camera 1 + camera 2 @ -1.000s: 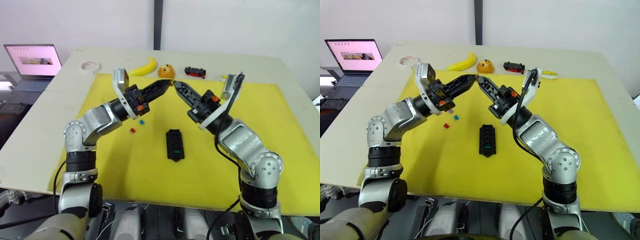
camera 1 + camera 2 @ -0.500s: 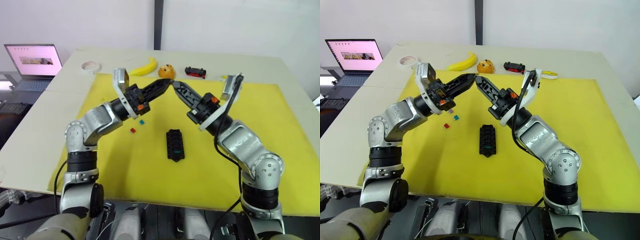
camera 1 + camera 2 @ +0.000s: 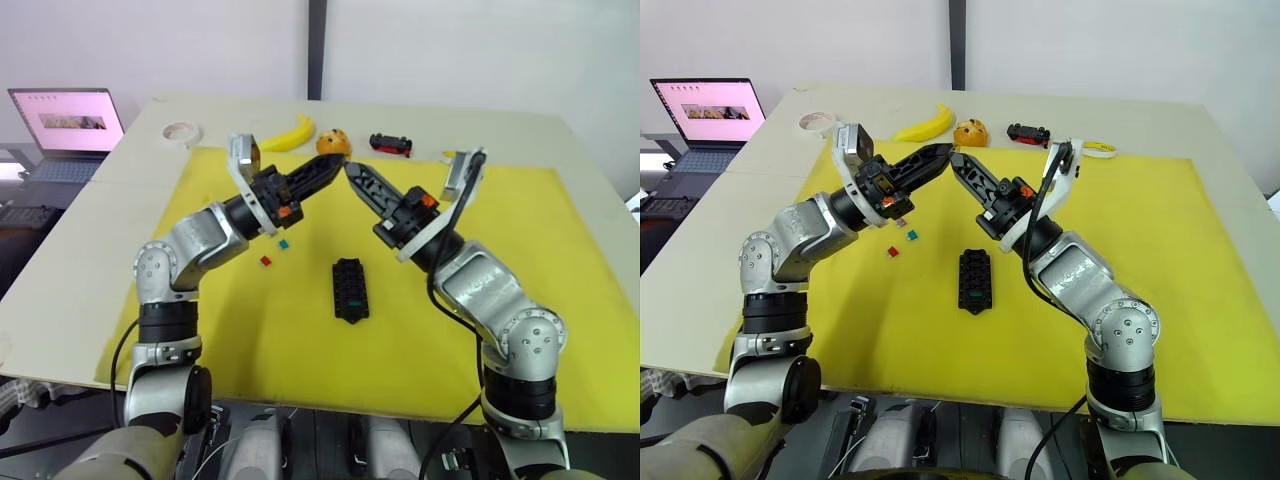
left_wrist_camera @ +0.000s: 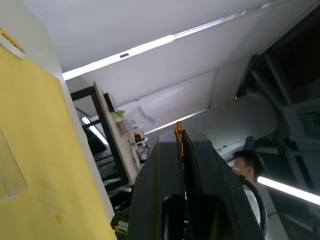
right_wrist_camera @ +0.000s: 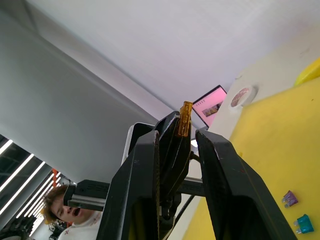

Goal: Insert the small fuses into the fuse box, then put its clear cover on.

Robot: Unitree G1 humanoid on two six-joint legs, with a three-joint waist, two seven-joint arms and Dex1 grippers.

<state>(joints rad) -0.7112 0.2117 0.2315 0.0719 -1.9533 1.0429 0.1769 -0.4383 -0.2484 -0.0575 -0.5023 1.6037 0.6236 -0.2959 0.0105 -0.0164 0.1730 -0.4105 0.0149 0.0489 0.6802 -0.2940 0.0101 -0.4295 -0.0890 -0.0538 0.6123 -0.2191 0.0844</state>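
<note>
Your left tool is clamped on an orange-brown fuse, raised above the fuse box on the yellow mat. Your right tool meets it tip to tip, fingers parted around the left tool's tip. Red and teal fuses lie just beside the box.

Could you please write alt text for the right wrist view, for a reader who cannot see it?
A small translucent orange fuse stands pinched at the tip of the left gripper, seen between the right gripper's two parted black fingers. Beyond lie the yellow mat with a purple fuse and a teal fuse, a white tape roll, and an open laptop.
</note>
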